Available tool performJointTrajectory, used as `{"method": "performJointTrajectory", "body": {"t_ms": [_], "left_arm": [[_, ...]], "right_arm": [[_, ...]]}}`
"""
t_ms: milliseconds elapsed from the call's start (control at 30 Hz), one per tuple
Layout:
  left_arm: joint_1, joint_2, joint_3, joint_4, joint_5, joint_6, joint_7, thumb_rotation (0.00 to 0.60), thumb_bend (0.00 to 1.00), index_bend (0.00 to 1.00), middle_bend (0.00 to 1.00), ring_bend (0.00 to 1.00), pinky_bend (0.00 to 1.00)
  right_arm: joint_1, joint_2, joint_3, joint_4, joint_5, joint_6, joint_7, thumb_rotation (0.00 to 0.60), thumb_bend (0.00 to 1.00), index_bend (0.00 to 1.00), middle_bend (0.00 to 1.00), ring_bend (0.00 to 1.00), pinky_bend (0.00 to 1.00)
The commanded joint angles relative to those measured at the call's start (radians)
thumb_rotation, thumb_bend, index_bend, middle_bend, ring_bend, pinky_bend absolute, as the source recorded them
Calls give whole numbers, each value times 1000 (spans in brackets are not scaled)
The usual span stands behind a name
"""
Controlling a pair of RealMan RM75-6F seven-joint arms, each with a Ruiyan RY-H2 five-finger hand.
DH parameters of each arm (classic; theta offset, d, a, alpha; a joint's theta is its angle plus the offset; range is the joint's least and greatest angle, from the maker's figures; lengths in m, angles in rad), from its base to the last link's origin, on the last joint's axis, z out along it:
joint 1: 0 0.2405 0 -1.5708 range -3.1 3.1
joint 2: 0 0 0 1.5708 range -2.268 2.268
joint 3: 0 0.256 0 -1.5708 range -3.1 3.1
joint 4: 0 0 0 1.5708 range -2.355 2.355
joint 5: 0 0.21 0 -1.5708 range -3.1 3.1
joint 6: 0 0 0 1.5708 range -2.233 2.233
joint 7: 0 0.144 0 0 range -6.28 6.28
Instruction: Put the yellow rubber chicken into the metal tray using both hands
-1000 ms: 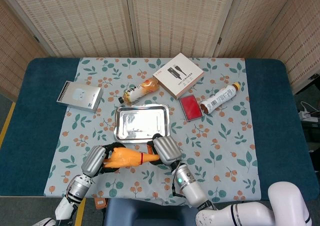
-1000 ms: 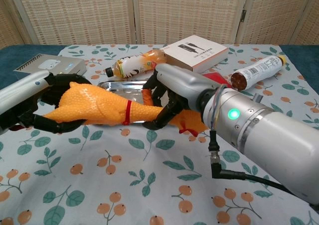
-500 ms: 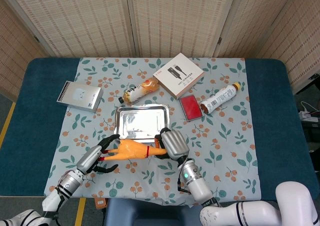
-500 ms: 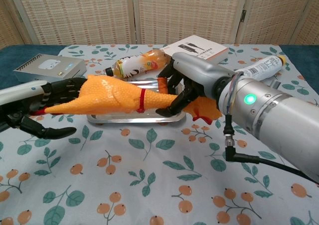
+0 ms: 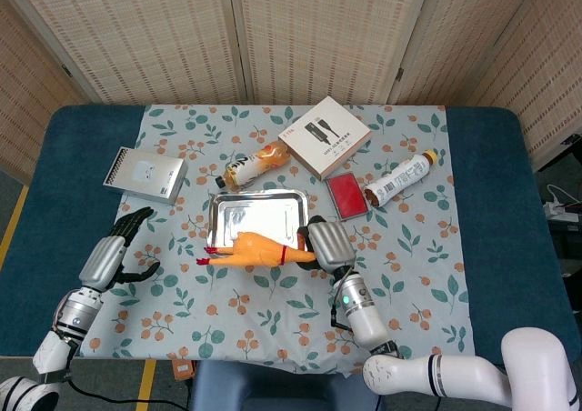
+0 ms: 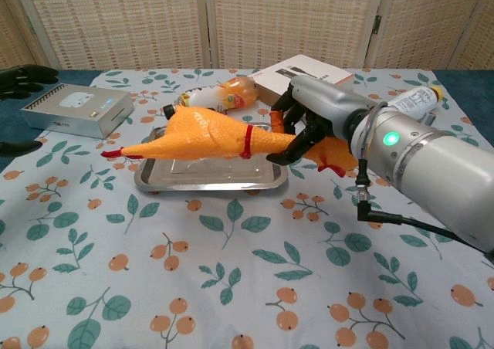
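- Head view: a blue-topped table (image 5: 496, 211) carries a pale cloth printed with leaves and orange berries (image 5: 409, 284), and woven cane screen panels (image 5: 318, 34) close off the room behind its far edge.
- The yellow rubber chicken (image 5: 259, 248) lies level over the near edge of the shiny rectangular metal tray (image 5: 257, 220), which sits mid-cloth.
- The right hand (image 5: 329, 245) grasps the chicken's neck end, fingers wrapped round it.
- The left hand (image 5: 114, 252) is released, fingers spread, over the cloth's left edge and well apart from the chicken.
- Toward the far edge lie a grey ridged box (image 5: 145, 175), an orange-drink bottle (image 5: 254, 165), a white carton with a cable printed on it (image 5: 324, 135), a red flat case (image 5: 346, 195) and a white-labelled bottle (image 5: 399, 178).
- Chest view: the chicken (image 6: 208, 135) hangs above the tray (image 6: 208, 179), not touching it, its tail pointing toward the table's left edge.
- The right hand (image 6: 309, 121) holds it by the neck, the red comb showing just beyond the fingers.
- Dark fingertips (image 6: 23, 75) of the left hand show at the frame's left edge, holding nothing.
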Motion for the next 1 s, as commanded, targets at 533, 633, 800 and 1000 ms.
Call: {"method": "performJointTrajectory", "body": {"t_ms": [533,633,800,1000], "left_arm": [[48,34,25,49,26,17,-60,600,312,0,0,0,0],[46,32,25,62,20,2,-73,600,311,0,0,0,0],[41,31,25,70,23,-16,-107,600,313,0,0,0,0],[36,31,24,84,19,-35,-129,600,312,0,0,0,0]], "right_arm": [[148,-270,85,479,-23,-116,142,600,297,747,617,568,845],[140,-269,81,501,-30,-130,163,600,297,613,493,445,744],[131,-259,86,527,-31,-161,190,600,296,391,317,273,586],[114,-228,76,496,-32,-173,180,600,275,87,139,116,430]]}}
